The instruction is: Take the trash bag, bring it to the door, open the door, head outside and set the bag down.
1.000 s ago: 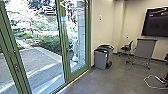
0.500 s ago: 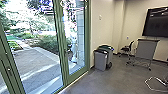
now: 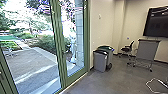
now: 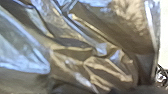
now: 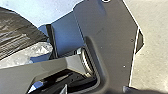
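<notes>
The robot has edged nearer the green-framed glass door [image 3: 58, 45]; the carry seems well along, the trash bag [image 4: 107, 50] close to the left wrist, on the door's indoor side, the state of either grip I cannot tell

The head view looks out from high up, forward and down, at the glass door [image 3: 57, 47] and floor [image 3: 110, 81]. The left wrist view is very close to the trash bag [image 4: 107, 72]; the right, near the robot's plate [image 5: 110, 32], shares some of it.
</notes>
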Robot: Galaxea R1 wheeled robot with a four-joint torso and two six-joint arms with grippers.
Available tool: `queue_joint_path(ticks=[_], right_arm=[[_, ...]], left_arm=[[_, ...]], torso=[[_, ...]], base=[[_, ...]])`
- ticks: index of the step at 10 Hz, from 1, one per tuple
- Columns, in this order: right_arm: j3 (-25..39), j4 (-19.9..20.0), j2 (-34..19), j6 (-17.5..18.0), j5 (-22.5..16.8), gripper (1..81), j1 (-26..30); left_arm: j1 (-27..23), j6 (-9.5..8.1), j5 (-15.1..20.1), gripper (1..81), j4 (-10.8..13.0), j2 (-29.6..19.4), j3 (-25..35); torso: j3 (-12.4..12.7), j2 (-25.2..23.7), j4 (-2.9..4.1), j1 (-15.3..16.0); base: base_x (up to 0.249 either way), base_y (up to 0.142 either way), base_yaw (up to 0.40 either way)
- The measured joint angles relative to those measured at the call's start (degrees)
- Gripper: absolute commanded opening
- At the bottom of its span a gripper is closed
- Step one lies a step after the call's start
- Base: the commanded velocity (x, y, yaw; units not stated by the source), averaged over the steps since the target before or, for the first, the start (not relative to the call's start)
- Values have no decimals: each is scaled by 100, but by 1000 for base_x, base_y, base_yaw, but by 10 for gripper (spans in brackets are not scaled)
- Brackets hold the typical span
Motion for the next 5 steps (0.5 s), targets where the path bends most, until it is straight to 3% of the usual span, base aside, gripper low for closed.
queue_joint_path(ticks=[1,5], right_arm=[[2,0,0,0,0,811,0],[2,-2,-29,0,1,811,20]], left_arm=[[9,0,5,10,2,2,0],[15,2,6,10,6,17,16]], torso=[[0,0,0,-5],[0,-2,0,-7]], base=[[134,-66,0],[134,0,0]])
